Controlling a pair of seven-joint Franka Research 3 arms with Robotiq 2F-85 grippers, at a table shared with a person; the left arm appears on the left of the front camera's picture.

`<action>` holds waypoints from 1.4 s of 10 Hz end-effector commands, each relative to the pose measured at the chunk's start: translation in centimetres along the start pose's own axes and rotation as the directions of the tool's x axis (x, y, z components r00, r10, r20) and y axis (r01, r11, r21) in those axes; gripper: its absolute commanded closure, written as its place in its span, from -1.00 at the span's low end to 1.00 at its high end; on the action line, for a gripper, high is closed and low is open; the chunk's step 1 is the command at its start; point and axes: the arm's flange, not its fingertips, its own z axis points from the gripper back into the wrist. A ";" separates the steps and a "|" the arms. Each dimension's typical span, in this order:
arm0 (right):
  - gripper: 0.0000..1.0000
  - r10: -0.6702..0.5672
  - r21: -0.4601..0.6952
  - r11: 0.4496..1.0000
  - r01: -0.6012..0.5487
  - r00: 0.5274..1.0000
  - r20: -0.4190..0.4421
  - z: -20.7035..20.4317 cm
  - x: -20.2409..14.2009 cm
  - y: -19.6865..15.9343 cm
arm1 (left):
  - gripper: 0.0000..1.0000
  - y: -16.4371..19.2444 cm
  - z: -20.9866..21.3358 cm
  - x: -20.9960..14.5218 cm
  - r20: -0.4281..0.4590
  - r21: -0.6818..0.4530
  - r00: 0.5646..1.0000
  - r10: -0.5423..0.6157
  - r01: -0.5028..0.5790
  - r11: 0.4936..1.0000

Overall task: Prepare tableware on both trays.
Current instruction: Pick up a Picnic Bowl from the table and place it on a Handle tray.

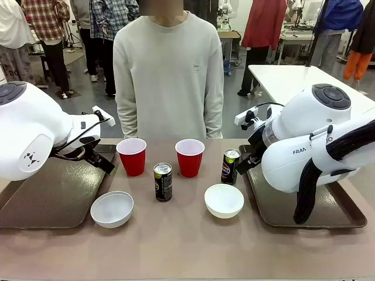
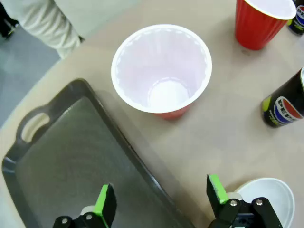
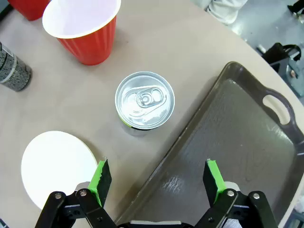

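- The left gripper hangs wide open and empty over the right rim of the left tray, with the left red cup just beyond it.
- The right gripper gapes empty over the left rim of the right tray, the dark blue can just ahead.
- Likely trouble: a hard squeeze could buckle a cup; an off-centre pinch could topple the can against the white bowl beside it.
- Count: two cups, two bowls, two cans, all on the tabletop between two bare trays.
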 end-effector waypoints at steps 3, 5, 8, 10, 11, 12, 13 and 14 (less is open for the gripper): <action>-1.00 0.000 0.000 1.000 0.000 1.000 0.000 0.0 0.0 0.0 | -1.00 0.0 0.0 0.0 0.000 0.000 1.000 0.000 0.000 1.000; -1.00 0.000 0.000 1.000 0.000 1.000 0.000 0.0 0.0 0.0 | -1.00 0.0 0.0 0.0 0.000 0.000 1.000 0.000 0.000 1.000; -1.00 0.000 0.000 1.000 0.000 1.000 0.000 0.0 0.0 0.0 | -1.00 0.0 0.0 0.0 0.000 0.000 1.000 0.000 0.000 1.000; -1.00 0.000 0.000 1.000 0.000 1.000 0.000 0.0 0.0 0.0 | -1.00 0.0 0.0 0.0 0.000 0.000 1.000 0.000 0.000 1.000; -1.00 0.000 0.000 1.000 0.000 1.000 0.000 0.0 0.0 0.0 | -1.00 0.0 0.0 0.0 0.000 0.000 1.000 0.000 0.000 1.000; -1.00 0.000 0.000 1.000 0.000 1.000 0.000 0.0 0.0 0.0 | -1.00 0.0 0.0 0.0 0.000 0.000 1.000 0.000 0.000 1.000; -1.00 -0.083 -0.050 0.996 0.078 0.990 -0.118 0.7 0.4 0.1 | -1.00 0.0 0.0 0.0 0.000 0.000 1.000 0.000 0.000 1.000; -1.00 -0.093 -0.081 0.993 0.084 0.990 -0.109 3.7 -0.1 2.5 | -1.00 -0.5 4.3 -1.5 0.009 -0.038 1.000 -0.026 0.027 0.999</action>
